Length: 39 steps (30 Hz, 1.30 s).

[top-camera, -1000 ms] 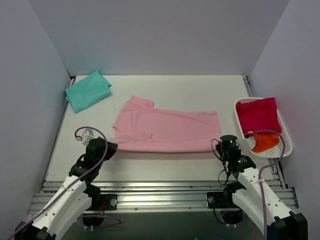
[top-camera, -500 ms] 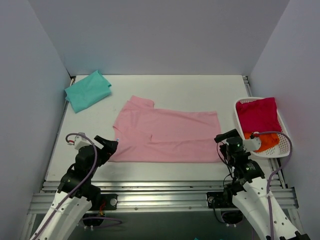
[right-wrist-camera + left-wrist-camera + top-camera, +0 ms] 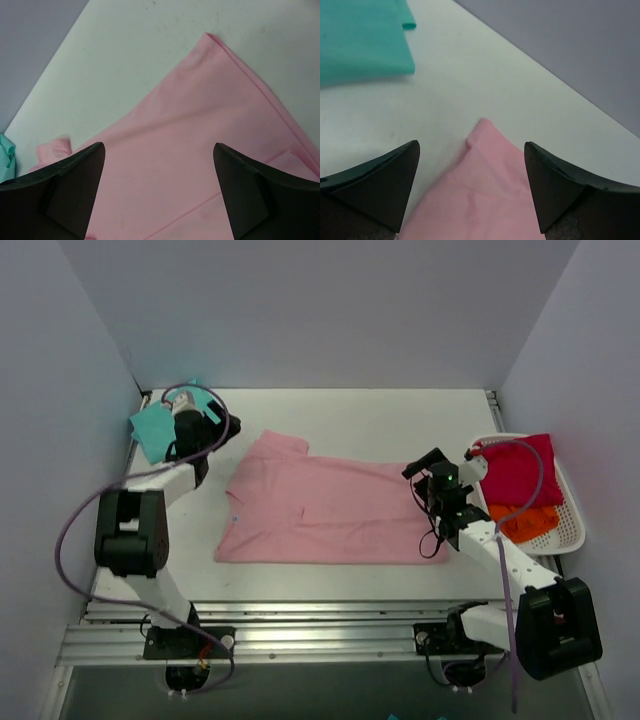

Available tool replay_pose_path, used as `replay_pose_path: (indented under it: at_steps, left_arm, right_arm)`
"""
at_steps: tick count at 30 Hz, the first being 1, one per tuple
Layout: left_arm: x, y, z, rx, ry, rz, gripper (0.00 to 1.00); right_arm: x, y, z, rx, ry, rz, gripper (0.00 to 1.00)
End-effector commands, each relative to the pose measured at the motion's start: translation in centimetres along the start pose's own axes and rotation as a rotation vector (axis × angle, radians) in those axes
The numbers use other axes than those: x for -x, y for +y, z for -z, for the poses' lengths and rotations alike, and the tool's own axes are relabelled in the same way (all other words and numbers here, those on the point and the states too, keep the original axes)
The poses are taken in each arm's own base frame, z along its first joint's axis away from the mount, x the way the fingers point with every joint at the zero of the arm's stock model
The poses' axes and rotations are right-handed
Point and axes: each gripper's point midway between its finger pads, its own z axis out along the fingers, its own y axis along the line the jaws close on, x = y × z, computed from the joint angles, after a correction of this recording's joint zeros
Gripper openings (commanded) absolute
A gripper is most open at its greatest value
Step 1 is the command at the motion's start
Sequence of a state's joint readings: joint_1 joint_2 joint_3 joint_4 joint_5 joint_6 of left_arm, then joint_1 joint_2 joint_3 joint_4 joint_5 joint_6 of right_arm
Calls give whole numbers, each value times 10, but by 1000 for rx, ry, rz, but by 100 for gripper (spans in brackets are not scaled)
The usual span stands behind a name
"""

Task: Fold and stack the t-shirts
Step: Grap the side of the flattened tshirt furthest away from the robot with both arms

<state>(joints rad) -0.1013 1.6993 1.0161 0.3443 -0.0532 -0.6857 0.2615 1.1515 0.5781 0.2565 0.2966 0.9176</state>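
The pale pink t-shirt (image 3: 325, 505) lies folded flat in the middle of the table, one sleeve (image 3: 280, 445) pointing toward the back. The teal t-shirt (image 3: 150, 428) lies folded at the back left, partly behind my left arm. My left gripper (image 3: 222, 422) hovers open between the teal shirt and the pink sleeve; in the left wrist view the sleeve corner (image 3: 485, 180) shows between its fingers (image 3: 375, 185), and the teal shirt (image 3: 360, 40) lies beyond. My right gripper (image 3: 422, 462) hangs open above the pink shirt's far right corner (image 3: 210, 100), holding nothing.
A white basket (image 3: 572, 532) at the right edge holds a red cloth (image 3: 515, 470) and an orange one (image 3: 525, 522). Grey walls close in the table on three sides. A metal rail (image 3: 300, 625) runs along the near edge.
Both grippers opened and let go of the pink shirt's near edge. Both arms then swung toward the back, the left to the sleeve, the right to the far right corner.
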Motion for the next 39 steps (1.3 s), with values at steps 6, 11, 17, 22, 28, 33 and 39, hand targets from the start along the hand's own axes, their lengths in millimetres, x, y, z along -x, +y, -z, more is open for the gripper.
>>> replay_pose_path:
  at_steps: [6, 11, 17, 22, 28, 33, 39]
  left_arm:
    - [18, -10, -134, -259, 156, -27, 94]
    - [-6, -11, -165, -278, 250, -6, 95]
    - [-50, -30, -156, -316, 364, -43, 95]
    - [-71, -42, -150, -323, 414, -70, 95]
    - [-98, -43, -149, -295, 452, -102, 95]
    - [-103, -35, -147, -269, 455, -103, 97]
    - [-101, -32, -145, -241, 455, -131, 100]
  right_arm:
    - [42, 40, -8, 116, -109, -16, 85]
    - [50, 39, -6, 121, -131, -25, 85]
    - [47, 31, -10, 111, -129, -32, 85]
    - [37, 29, -15, 111, -94, -33, 85]
    - [38, 24, -15, 101, -97, -35, 85]
    - [39, 23, -15, 99, -98, -40, 85]
    - [35, 20, -19, 91, -88, -39, 85]
